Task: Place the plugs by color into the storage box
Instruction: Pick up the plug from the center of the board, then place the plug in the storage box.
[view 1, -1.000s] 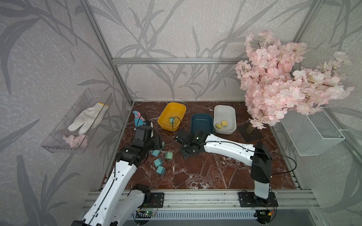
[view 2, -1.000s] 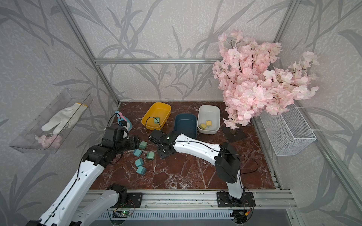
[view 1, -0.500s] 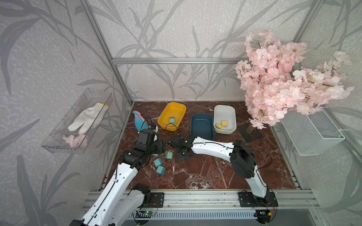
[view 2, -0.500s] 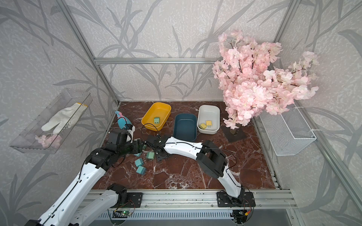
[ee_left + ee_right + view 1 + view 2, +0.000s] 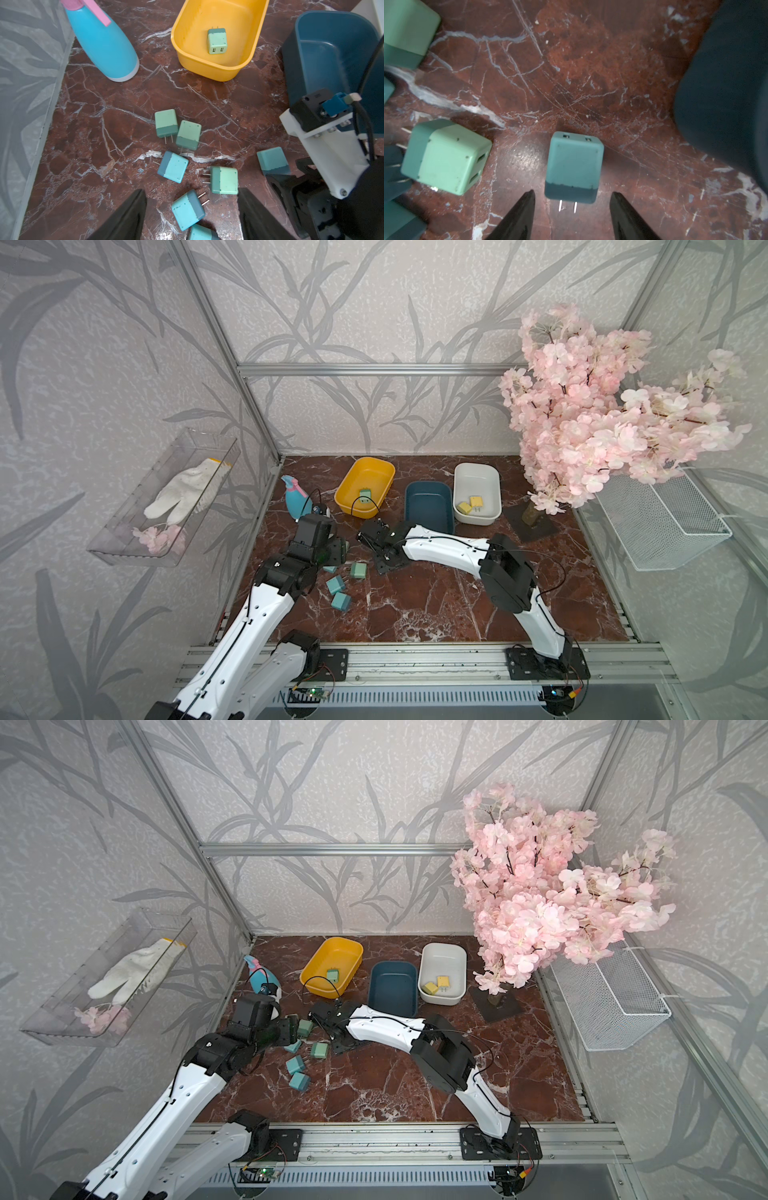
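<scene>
Near the blue bin (image 5: 726, 83), my right gripper (image 5: 572, 192) flanks a teal plug's (image 5: 574, 164) prongs, jaws apart, aligned for grasping; left gripper (image 5: 191, 191) also apart.

Bright, even, diffuse light casts soft shadows; glare patches the surface (image 5: 525, 158); the right wrist view's edges blur.

Three bins: yellow bin (image 5: 207, 70), blue bin (image 5: 311, 68), white bin (image 5: 476, 481). Four green plugs (image 5: 166, 122), one inside the yellow bin, three outside it; four teal plugs (image 5: 172, 169) and two yellow plugs (image 5: 476, 502) outside it; one spray bottle (image 5: 104, 45).
</scene>
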